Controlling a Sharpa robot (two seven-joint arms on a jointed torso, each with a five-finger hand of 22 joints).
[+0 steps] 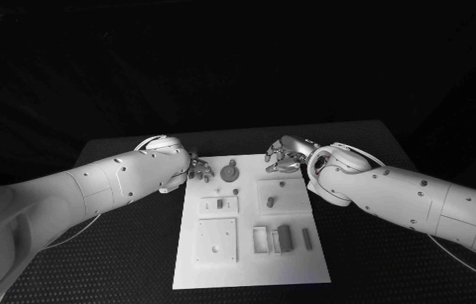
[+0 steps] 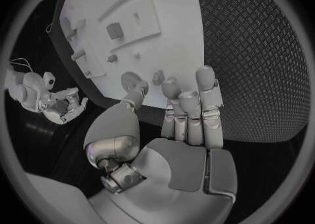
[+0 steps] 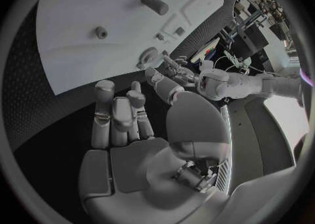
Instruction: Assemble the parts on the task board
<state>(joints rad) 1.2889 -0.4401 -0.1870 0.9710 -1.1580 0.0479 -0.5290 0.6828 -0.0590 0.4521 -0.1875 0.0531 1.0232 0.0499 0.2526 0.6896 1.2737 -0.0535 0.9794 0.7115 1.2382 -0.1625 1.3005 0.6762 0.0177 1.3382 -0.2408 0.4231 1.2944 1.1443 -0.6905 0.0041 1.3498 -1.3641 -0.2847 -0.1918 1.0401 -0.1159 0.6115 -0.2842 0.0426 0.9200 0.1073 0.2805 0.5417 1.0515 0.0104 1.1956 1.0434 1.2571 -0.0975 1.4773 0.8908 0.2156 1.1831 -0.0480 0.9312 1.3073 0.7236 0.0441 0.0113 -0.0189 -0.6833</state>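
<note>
Both robot hands empty, fingers apart: left robot hand (image 1: 201, 170), right robot hand (image 1: 283, 156) at task board (image 1: 248, 266) far edge. Gear part (image 1: 230, 172) between them looks light, rigid; pinch its rim.

We cannot make out what the tiny parts (image 1: 235, 192) on the board (image 1: 248, 269) are; the left hand (image 1: 199, 170) covers the board's far corner.

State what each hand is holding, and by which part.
Nothing is held. The left hand and the right hand both hang empty, fingers apart, at the far end of the task board.
</note>
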